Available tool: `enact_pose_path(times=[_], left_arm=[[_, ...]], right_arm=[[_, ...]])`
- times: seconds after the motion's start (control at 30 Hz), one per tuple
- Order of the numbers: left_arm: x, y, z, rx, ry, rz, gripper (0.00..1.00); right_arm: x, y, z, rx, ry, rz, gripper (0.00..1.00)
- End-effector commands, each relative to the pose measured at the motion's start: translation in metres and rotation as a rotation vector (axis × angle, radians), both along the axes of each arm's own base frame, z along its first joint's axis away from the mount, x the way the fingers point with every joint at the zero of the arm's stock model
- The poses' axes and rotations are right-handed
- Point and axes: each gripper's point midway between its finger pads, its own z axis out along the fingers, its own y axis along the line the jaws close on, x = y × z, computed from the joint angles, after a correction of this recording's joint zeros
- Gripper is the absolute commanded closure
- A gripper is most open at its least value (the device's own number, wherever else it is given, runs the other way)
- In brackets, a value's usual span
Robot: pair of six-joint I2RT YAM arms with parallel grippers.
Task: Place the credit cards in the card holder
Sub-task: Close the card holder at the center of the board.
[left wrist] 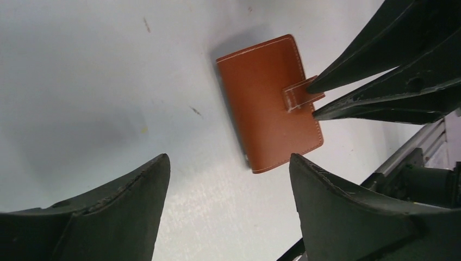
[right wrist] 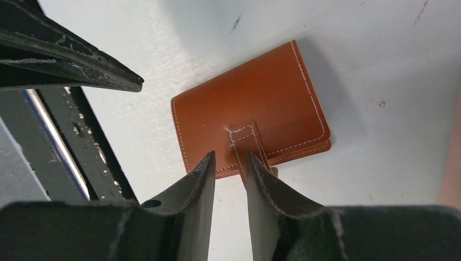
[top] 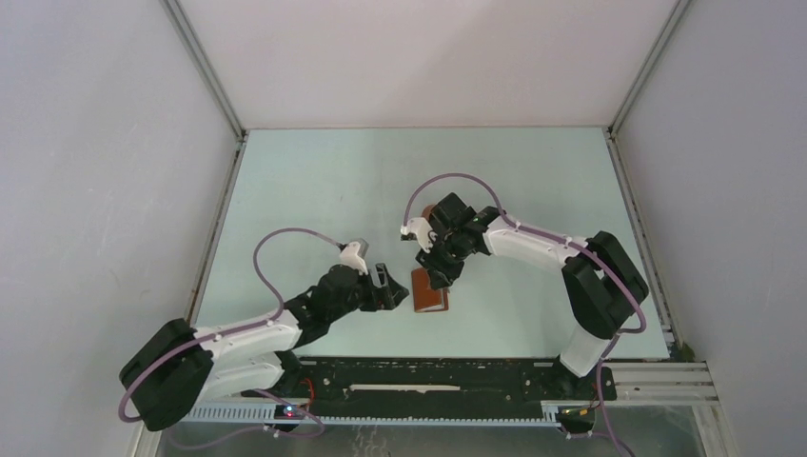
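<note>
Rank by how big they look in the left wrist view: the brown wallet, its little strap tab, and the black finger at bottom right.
Largest, tied: black finger and card holder look about alike; the finger sits close to the lens and is cut off, so no ranking.
Smallest: snap tab, clearly.

This is a robotics lab test cell, not a lived-in room. A pale blue-green table (top: pixel 314 190) is boxed in on three sides by plain white panels (top: pixel 95 143), joined at the corners by bare aluminium struts (top: pixel 205 67). Two black-and-white robot arms, the left arm (top: pixel 247 333) and the right arm (top: pixel 542 249), are bolted to a black mounting plate (top: pixel 428 381) at the near edge, beside a slotted cable duct (top: pixel 228 413). Lilac cables (top: pixel 285 238) loop from them. The tabletop carries small scuffs and specks (clearest in the wrist views).
</note>
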Motion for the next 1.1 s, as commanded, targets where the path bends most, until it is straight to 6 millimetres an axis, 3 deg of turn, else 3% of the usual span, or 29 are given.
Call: enact_pose_path(times=[0.0, 0.57, 0.8, 1.07], left_arm=[[0.009, -0.012, 0.004, -0.034, 0.002, -0.007, 0.16], [0.005, -0.054, -0.029, -0.148, 0.242, -0.072, 0.22], [0.004, -0.060, -0.041, -0.205, 0.313, -0.058, 0.24], [0.006, -0.069, -0.046, -0.267, 0.349, -0.062, 0.33]], right_arm=[[0.015, 0.002, -0.005, -0.043, -0.046, -0.030, 0.65], [0.016, -0.016, -0.035, -0.165, 0.012, -0.050, 0.68], [0.015, -0.020, -0.038, -0.165, 0.050, -0.056, 0.70], [0.012, -0.020, -0.037, -0.146, 0.094, -0.060, 0.71]])
